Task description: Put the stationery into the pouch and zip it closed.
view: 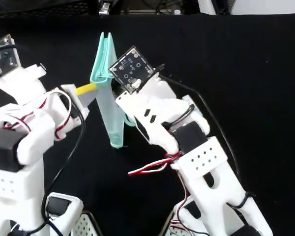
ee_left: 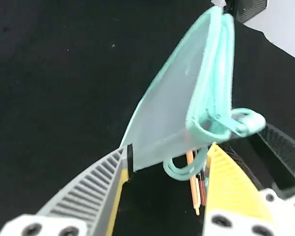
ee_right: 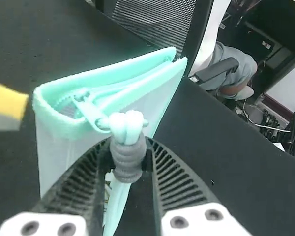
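Black table (view: 265,73), left gripper (ee_left: 169,150) spread wide, beside end of pouch (ee_left: 172,98), right gripper (ee_right: 129,145) pinched narrow on zipper pull (ee_right: 125,125)

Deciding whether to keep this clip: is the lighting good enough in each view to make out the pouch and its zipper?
High view: the pale pouch stands out on the black table, which shows no readable shadows. Left wrist view: light passes through the pouch, and the pens are discernible. Right wrist view: the zipper pull is evenly lit with no glare, against a bright room behind.
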{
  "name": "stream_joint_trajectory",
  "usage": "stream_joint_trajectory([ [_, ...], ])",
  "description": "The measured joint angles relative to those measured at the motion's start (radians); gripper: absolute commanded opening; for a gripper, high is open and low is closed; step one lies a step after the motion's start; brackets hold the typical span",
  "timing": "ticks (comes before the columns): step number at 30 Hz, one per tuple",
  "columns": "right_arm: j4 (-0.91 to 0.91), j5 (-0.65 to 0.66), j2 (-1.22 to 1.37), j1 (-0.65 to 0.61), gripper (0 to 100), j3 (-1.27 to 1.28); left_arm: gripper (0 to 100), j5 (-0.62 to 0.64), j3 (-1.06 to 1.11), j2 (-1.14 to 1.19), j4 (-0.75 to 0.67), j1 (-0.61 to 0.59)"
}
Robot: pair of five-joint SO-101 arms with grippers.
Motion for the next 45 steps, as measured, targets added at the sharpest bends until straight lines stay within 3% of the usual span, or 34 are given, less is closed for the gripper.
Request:
stream_joint_trajectory([
  [8,0.000,-0.002,0.000,0.002,1.2,0.000,26,0.035,0.078,-0.005,-0.138,-0.003],
  [20,-0.055,-0.002,-0.002,0.000,1.2,0.048,26,0.074,0.164,-0.006,-0.204,-0.011],
  [26,-0.083,-0.002,-0.002,-0.002,1.2,0.066,9,0.075,0.172,-0.015,-0.218,-0.009],
  [29,-0.084,-0.002,-0.002,-0.003,1.2,0.080,8,0.074,0.172,-0.020,-0.222,-0.008],
  [33,-0.084,0.002,0.000,-0.003,1.2,0.080,3,0.014,0.172,-0.017,-0.245,-0.008],
  [45,-0.077,0.005,-0.112,0.000,1.2,0.071,4,-0.106,0.212,-0.017,-0.384,-0.008],
])
